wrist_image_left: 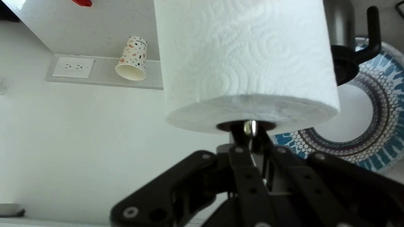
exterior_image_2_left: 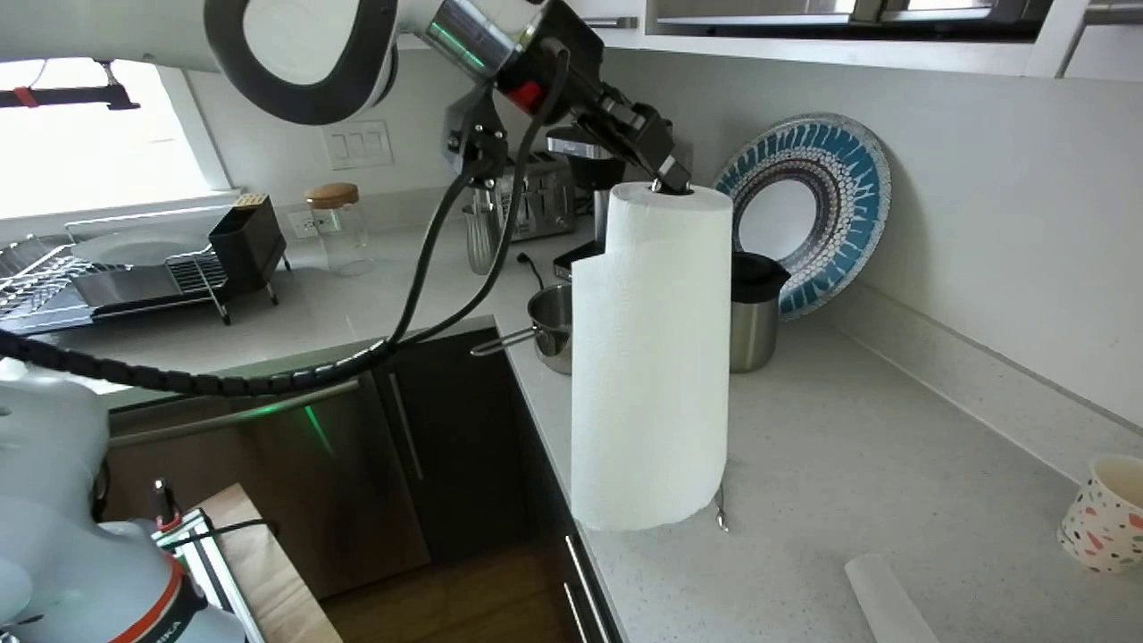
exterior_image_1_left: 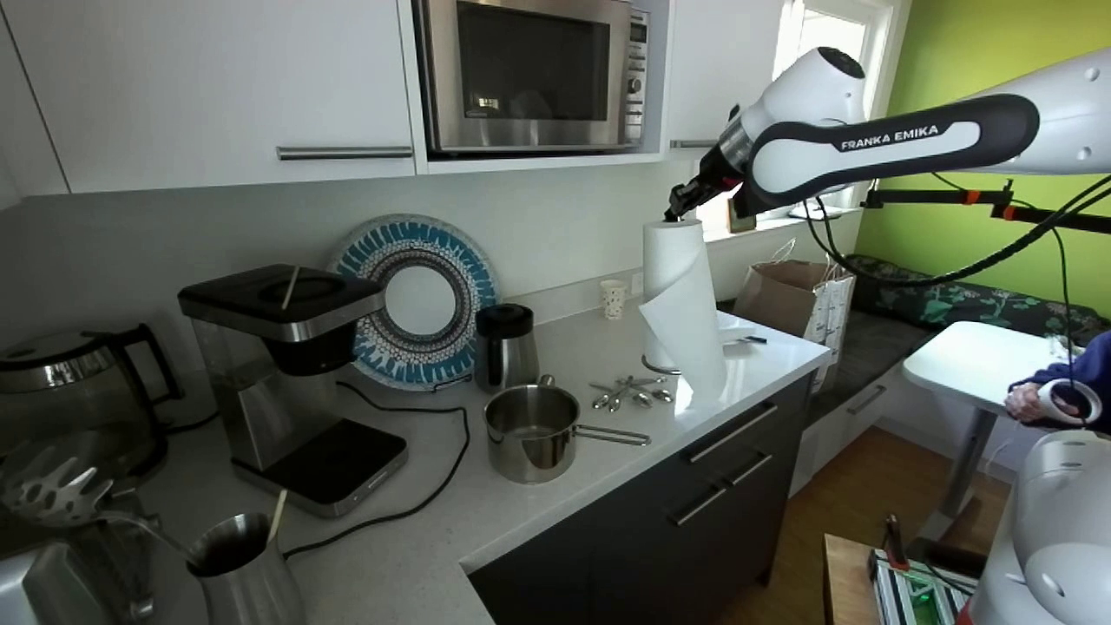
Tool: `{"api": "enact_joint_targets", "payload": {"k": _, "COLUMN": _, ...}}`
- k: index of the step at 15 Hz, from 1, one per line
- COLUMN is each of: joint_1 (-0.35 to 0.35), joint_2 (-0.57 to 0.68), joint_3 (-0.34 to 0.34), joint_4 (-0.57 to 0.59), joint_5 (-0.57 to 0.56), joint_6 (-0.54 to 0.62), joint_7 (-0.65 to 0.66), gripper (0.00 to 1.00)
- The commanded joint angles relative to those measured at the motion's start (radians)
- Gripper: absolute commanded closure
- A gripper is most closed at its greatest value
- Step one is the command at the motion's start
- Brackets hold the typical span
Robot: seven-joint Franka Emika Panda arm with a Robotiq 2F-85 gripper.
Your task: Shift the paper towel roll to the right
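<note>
1. The paper towel roll (exterior_image_2_left: 656,366) is upright near the front edge of the counter (exterior_image_2_left: 830,429), a loose sheet (exterior_image_1_left: 690,325) hanging down its side.
2. The gripper (wrist_image_left: 250,134) is narrow, pinching a metal knob (wrist_image_left: 250,127) at the roll's hollow top.
3. Spoons (exterior_image_1_left: 631,393) lie just beside the roll's foot; the pot (exterior_image_1_left: 532,438) sits near the jug (exterior_image_1_left: 505,347).
4. A spotted cup (exterior_image_2_left: 1103,518) stands by the wall (exterior_image_2_left: 1027,232).
5. Whether the roll's foot touches the counter is hard to tell.
</note>
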Motion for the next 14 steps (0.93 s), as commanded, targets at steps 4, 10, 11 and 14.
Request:
{"api": "enact_joint_targets", "payload": {"k": 4, "joint_1": -0.158, "joint_2": 0.167, "joint_3": 0.047, "joint_4": -0.011, "joint_5": -0.055, "joint_6": 0.331, "joint_7": 0.306, "gripper": 0.97}}
{"api": "enact_joint_targets", "payload": {"k": 10, "joint_1": -0.397, "joint_2": 0.419, "joint_3": 0.125, "joint_4": 0.157, "joint_5": -0.291, "joint_6": 0.506, "joint_7": 0.635, "gripper": 0.97}}
{"api": "enact_joint_targets", "payload": {"k": 11, "joint_1": -0.421, "joint_2": 0.454, "joint_3": 0.124, "joint_4": 0.206, "joint_5": -0.371, "joint_6": 0.495, "joint_7": 0.715, "gripper": 0.97}}
{"api": "enact_joint_targets", "payload": {"k": 14, "joint_1": -0.393, "joint_2": 0.438, "joint_3": 0.098, "joint_4": 0.158, "joint_5": -0.357, "joint_6": 0.464, "joint_7": 0.689, "gripper": 0.89}}
